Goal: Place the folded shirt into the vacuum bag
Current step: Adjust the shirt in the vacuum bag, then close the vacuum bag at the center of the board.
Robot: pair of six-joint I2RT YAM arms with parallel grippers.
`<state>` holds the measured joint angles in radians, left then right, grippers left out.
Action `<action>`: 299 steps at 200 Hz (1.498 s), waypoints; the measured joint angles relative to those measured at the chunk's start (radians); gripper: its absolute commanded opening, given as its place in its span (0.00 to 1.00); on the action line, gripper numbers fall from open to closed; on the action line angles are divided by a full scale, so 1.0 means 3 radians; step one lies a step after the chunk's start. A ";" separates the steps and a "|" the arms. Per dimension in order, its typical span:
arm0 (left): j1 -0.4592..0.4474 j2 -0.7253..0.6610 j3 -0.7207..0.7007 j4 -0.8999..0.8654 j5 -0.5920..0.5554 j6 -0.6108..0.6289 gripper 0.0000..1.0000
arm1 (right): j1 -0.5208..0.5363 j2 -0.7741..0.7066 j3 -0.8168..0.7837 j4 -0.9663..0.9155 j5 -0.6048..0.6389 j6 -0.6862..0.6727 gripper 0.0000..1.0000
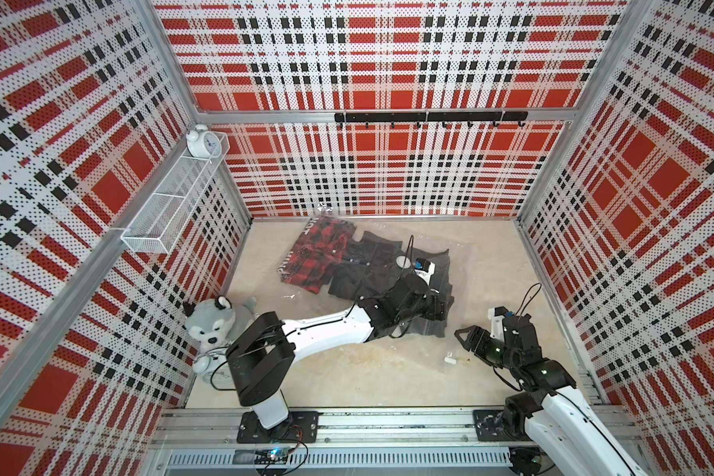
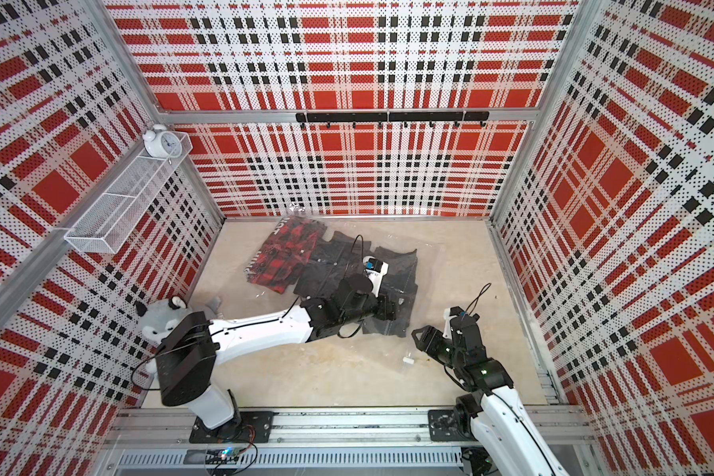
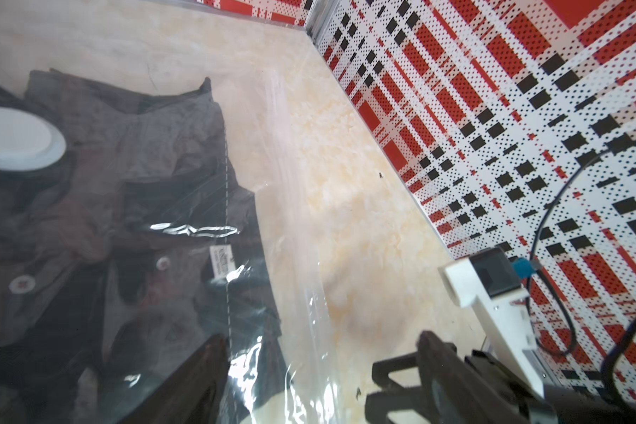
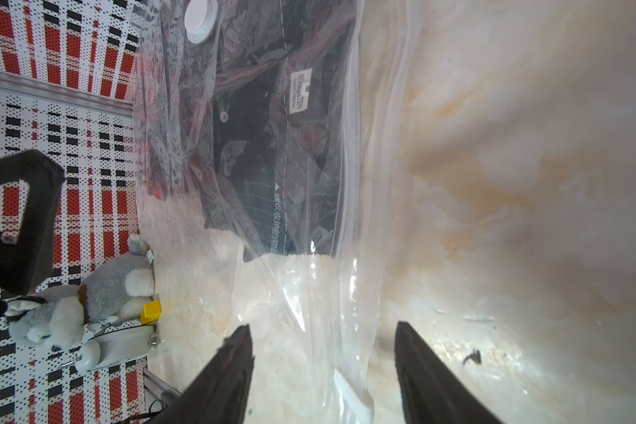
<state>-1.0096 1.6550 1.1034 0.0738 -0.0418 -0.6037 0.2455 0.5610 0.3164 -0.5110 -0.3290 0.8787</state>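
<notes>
Hovering well above the near right part of the bag (image 1: 458, 255), the left gripper (image 3: 320, 334) has its jaws spread wide and nothing pinched. Only plastic and the edge of the shirt (image 3: 144, 205) lie beneath it.

The right gripper (image 4: 323, 325) sits low at the bag's near right corner, jaws parted about halfway. The bag's zip edge and the slider (image 4: 349, 396) lie in the gap between its fingers (image 4: 232, 370), not clamped. In both top views the two grippers are near each other but apart.

The dark shirt lies flat inside the bag under the clear plastic, close to the valve (image 1: 402, 261). A red plaid garment (image 1: 318, 251) lies beside it, toward the back left.

The bag's far end reaches the back wall. Its right edge runs across the bare table (image 1: 326, 379), well clear of the right wall (image 1: 594, 247). There is open tabletop along the front and to the right. A plush dog (image 1: 211, 325) fills the near left corner.
</notes>
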 measured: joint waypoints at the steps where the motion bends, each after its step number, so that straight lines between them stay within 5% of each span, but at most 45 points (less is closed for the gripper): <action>1: 0.0000 -0.0006 -0.0014 0.0004 0.0004 -0.0005 0.89 | 0.0000 0.0000 -0.0001 0.0000 -0.0008 0.0001 0.63; 25: -0.0025 -0.0257 -0.0450 -0.0011 -0.0003 -0.0144 1.00 | 0.0000 0.0004 -0.0061 0.0005 -0.0173 0.0020 0.58; 82: -0.0359 -0.0988 -0.1326 0.0085 -0.0282 -0.0600 0.98 | 0.0010 0.0178 -0.0066 -0.0097 -0.0216 -0.0034 0.59; 133: -0.0613 -0.1017 -0.1804 0.0175 -0.0381 -0.0954 0.98 | 0.0025 0.1022 -0.0014 0.0172 -0.0206 -0.0201 0.60; 240: -0.0898 -0.0589 -0.2271 0.1134 -0.0407 -0.1362 1.00 | 0.0037 0.1633 -0.0337 0.1615 -0.0469 0.0017 0.39; 299: -0.0919 -0.0417 -0.2546 0.1947 -0.0404 -0.1581 0.90 | 0.0050 0.1671 -0.0603 0.2202 -0.0694 0.0375 0.35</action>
<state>-1.2854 1.5299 0.3397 0.6579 -0.1631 -1.0779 0.2604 1.0622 0.1356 0.1497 -0.5373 0.9913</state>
